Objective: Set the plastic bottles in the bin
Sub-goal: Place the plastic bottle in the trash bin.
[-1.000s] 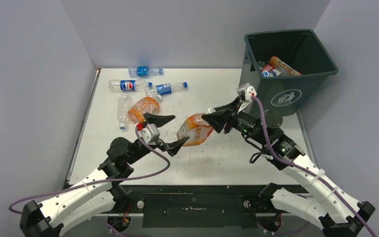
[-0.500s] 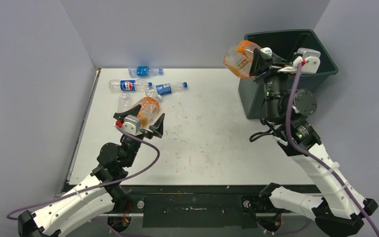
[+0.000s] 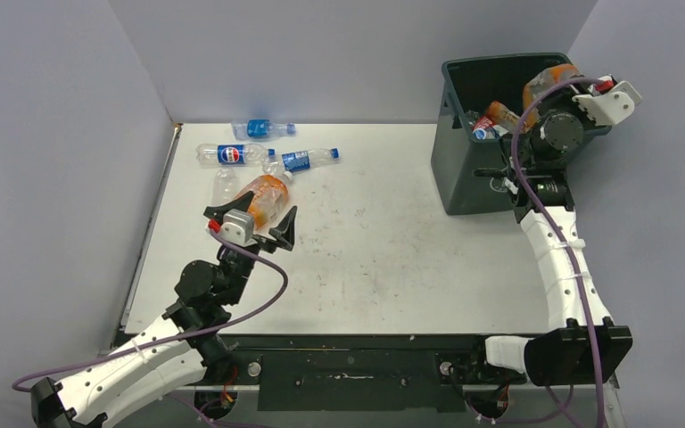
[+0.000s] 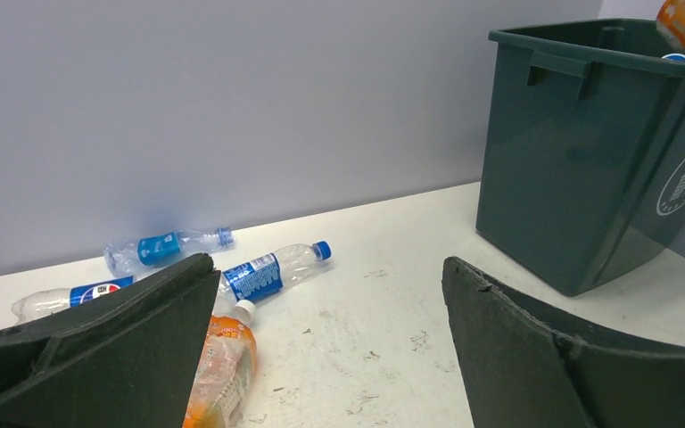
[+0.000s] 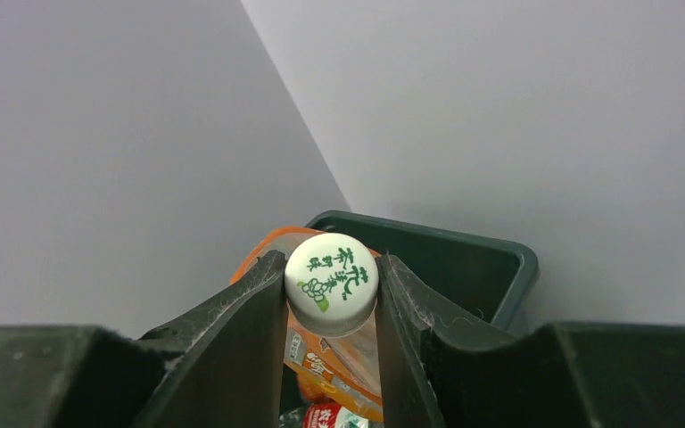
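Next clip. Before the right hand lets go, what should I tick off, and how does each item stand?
1. Grip: right hand shut on the orange bottle: ok.
2. Held bottle above the bin opening: ok.
3. Bin upright: ok.
4. The left hand open, away from the bin: ok.
5. Room inside the bin: cannot tell.
6. Table free of loose bottles: not ok, several lie there.

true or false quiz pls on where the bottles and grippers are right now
1. The right gripper is shut on an orange bottle above the bin. True.
2. The left gripper holds a bottle. False: it is open and empty, over a second orange bottle on the table.
3. The bin is empty. False: bottles lie in it.
4. Blue-labelled bottles lie on the table. True.
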